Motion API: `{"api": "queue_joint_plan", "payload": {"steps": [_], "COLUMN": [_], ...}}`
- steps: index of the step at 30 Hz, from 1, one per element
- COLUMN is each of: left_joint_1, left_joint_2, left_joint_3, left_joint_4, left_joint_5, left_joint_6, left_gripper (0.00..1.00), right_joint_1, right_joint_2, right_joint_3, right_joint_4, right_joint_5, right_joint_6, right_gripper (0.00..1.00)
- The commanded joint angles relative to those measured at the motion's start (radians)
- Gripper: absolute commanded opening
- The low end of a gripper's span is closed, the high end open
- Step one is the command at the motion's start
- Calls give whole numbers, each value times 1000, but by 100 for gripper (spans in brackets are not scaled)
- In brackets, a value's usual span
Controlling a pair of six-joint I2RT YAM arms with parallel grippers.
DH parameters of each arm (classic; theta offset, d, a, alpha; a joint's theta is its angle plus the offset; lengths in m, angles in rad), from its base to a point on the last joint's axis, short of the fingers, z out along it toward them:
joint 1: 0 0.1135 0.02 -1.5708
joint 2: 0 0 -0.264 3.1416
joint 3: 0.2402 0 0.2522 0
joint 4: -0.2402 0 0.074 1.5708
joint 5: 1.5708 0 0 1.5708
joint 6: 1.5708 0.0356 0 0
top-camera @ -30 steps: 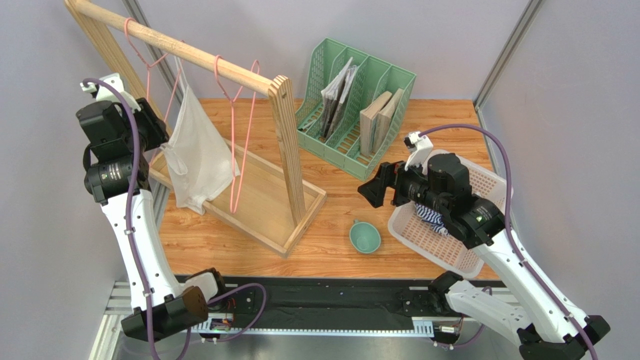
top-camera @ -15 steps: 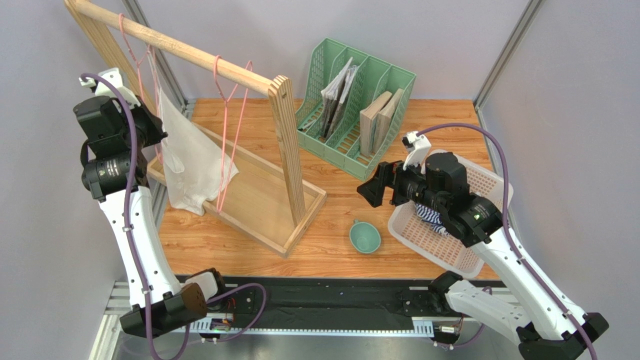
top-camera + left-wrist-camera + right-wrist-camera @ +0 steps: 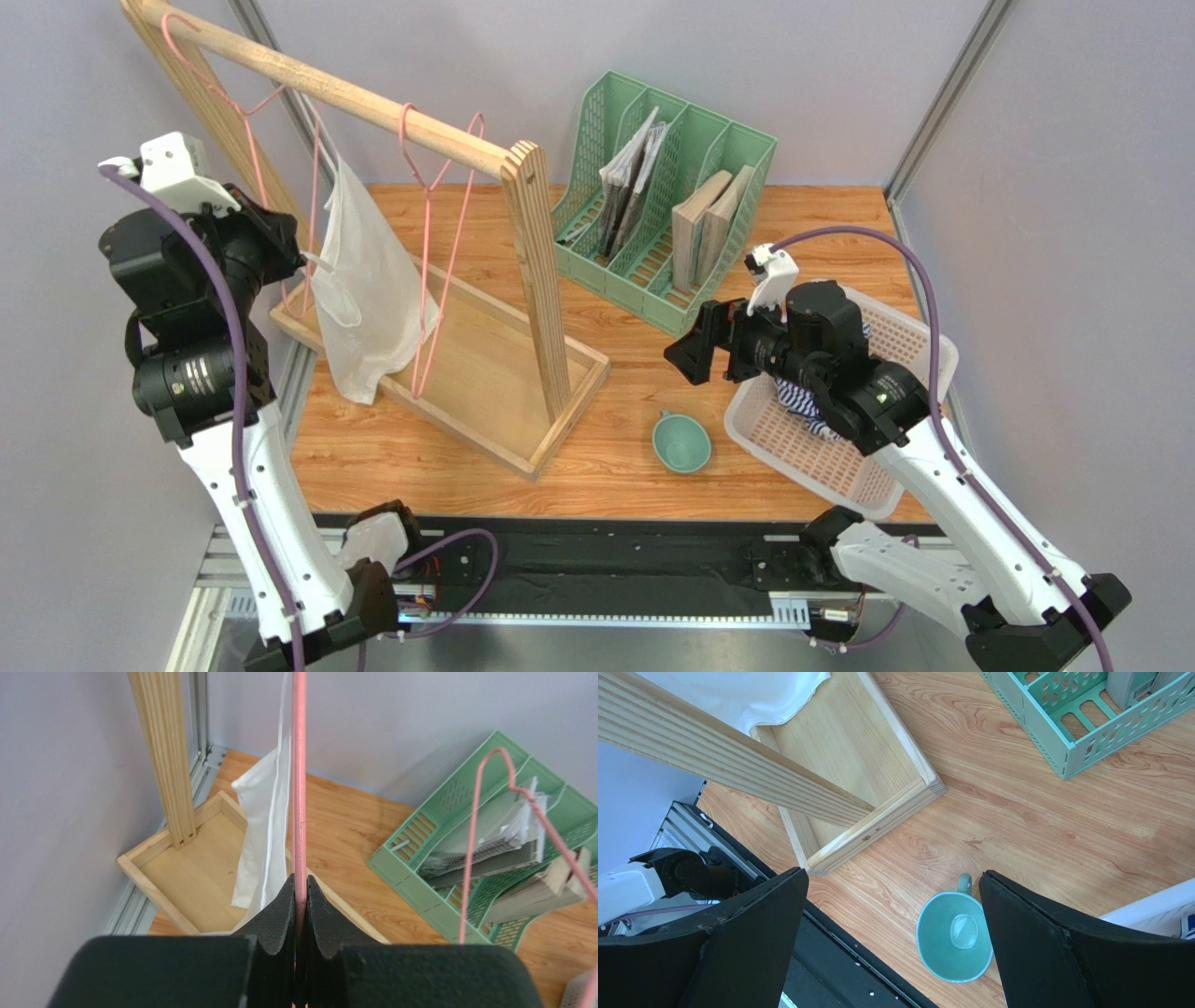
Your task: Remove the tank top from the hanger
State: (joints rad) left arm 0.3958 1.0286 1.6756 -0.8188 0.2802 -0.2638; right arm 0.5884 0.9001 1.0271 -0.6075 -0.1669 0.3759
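a teal cup sits on the wooden table right below the right gripper, showing between its two fingers in the wrist view. a green file sorter holding papers and books stands on the table beyond that gripper. a white basket with a striped cloth inside lies just behind it. a wooden rack with a tray base stands out ahead of it.

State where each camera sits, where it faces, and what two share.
Top external: above and behind, looking down on the table; both arms show.
Left wrist: looks along the left claw, shut on the pink hanger, toward the tank top.
Right wrist: looks down past the open right claw at the teal cup.
Top and right wrist share that cup.
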Motion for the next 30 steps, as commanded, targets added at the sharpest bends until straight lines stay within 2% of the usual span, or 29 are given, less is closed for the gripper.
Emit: {"api": "queue_joint_plan", "payload": {"steps": [1,5,10,15,20,25,30], "left_joint_1": [11,11,11,11,11,11,11], "left_joint_2": [-73,-117,-229,-340,-430,-469,-440], "left_joint_3": [53,35,-34,-149,-331,-488,-634], "left_joint_4": [12,-8,-39,-65,-76,1,144], "left_joint_5": [-7,-18,-120,-211,-217,-49,224], "left_joint_6": [-72,-98,-137,-176,-215,-210,-233], "left_gripper": [0,0,0,0,0,0,0], "right_joint_1": [4,4,4,4,4,4,4], "right_joint_2": [6,20,26,46,71,115,177], "right_joint_3": [8,16,22,28,51,65,109], "right_joint_4": [45,41,46,49,46,64,81], "right_joint_5": [-2,-5,-8,-11,10,20,30], "right_joint_6": [-9,-8,-2,11,29,38,46], "right_gripper": [100,100,100,100,100,100,100]}}
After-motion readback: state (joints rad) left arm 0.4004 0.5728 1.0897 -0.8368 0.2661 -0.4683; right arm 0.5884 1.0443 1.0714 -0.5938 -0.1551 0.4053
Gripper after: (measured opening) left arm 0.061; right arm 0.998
